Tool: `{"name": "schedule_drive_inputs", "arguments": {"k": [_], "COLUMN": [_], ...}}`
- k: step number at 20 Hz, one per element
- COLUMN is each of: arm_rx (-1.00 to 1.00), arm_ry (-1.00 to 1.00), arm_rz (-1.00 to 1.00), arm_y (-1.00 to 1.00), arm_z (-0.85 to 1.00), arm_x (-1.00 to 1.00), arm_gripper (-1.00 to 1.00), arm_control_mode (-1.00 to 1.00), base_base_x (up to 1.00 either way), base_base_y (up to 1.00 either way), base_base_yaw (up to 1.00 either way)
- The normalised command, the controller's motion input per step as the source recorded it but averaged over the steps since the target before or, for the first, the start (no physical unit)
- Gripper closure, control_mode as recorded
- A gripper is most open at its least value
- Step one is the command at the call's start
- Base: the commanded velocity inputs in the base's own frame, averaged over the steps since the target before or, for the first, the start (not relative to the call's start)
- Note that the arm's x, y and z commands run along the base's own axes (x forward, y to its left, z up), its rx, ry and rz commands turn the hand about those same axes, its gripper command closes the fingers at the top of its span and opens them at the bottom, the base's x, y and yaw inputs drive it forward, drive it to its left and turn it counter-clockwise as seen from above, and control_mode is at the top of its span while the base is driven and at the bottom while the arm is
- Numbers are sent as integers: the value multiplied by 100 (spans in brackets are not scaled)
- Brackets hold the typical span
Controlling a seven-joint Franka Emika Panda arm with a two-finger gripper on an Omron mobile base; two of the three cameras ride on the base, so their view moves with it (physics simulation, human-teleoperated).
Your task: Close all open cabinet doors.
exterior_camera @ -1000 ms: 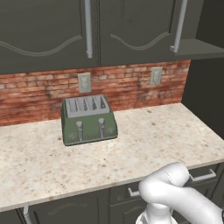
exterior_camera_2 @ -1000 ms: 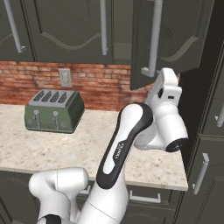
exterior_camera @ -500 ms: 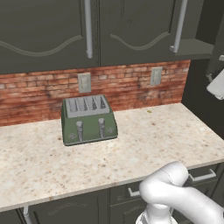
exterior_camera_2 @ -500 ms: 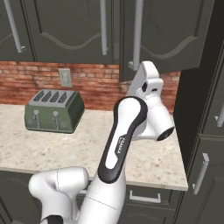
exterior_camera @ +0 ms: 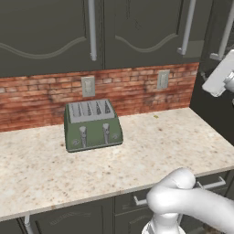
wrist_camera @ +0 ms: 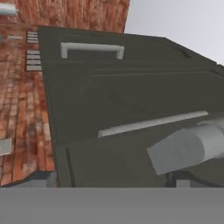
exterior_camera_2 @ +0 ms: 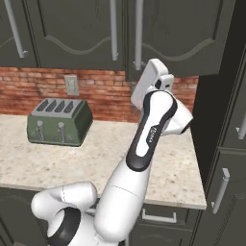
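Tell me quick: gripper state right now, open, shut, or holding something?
Gripper: cannot be told. Its fingertips barely show at the bottom of the hand view, right up at a cabinet door; nothing is visibly held.

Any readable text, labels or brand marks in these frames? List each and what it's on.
White lettering along the robot arm's forearm in the right base view: too small and blurred to read.
Toaster, wall outlets, cabinet doors: no text visible.
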Motion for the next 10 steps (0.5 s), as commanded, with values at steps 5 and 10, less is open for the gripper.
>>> {"name": "schedule_drive_inputs", "arguments": {"k": [5,10], "arm_rx": [-11,-23], "arm_ry": [0,0], "arm_rz": [20,-5], "arm_y": [82,91], "arm_z": [2,0], "arm_x": [44,23], "arm_gripper": [-100,-100], "arm_control_mode": [-100,-100], "base_base_x": [0,0], "base_base_y": [0,0], "base_base_yaw": [0,0]}}
